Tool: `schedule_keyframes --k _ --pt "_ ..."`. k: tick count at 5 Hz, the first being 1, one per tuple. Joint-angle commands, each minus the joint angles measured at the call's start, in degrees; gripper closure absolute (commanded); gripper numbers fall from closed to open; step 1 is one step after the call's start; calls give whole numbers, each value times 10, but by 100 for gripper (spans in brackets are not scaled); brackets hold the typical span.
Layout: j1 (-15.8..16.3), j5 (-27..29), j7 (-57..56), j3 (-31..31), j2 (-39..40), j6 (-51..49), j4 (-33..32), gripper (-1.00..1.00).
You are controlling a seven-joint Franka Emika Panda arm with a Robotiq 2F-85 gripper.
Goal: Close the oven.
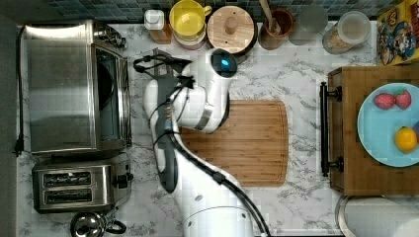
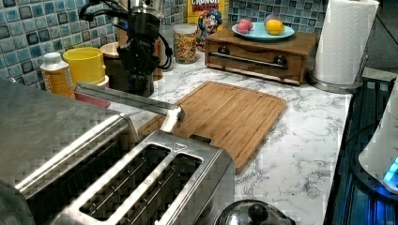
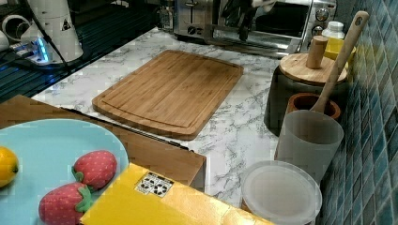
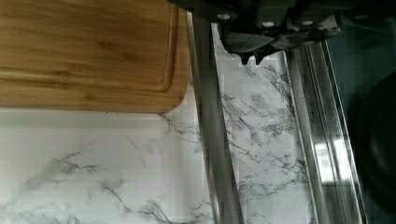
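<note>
- Strawberries (image 3: 77, 187) on a blue plate (image 3: 51, 140) fill the right view's near corner.
- Beyond the cutting board (image 3: 171, 91), the oven (image 1: 74, 89) stands at the top view's left, door (image 2: 124, 97) hanging open over the bench (image 1: 301, 84).
- The end effector (image 4: 252, 55), hovering above the door's bar handle (image 4: 212, 121), is neither spread nor holding anything.

We are seeing the oven (image 1: 74, 89) sitting at the top view's left edge of the counter (image 1: 301, 79), with the toaster (image 1: 79, 185) just below it and a kettle (image 1: 91, 224) at the lower left corner. The cutting board (image 1: 247, 143) is lying mid-counter, the arm (image 1: 192, 113) hanging between it and the oven. Along the counter's back edge, jars (image 1: 346, 32) and a cup (image 1: 188, 19) are standing. At the right edge, a plate (image 1: 380, 128) is resting on a wooden box (image 1: 351, 173).
</note>
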Motion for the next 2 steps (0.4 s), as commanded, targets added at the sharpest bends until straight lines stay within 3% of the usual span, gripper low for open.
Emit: schedule_keyframes --k 1,2 --pt "107 -60 111 72 -14 -7 143 100" --pt "131 -112 162 74 -18 -15 164 100"
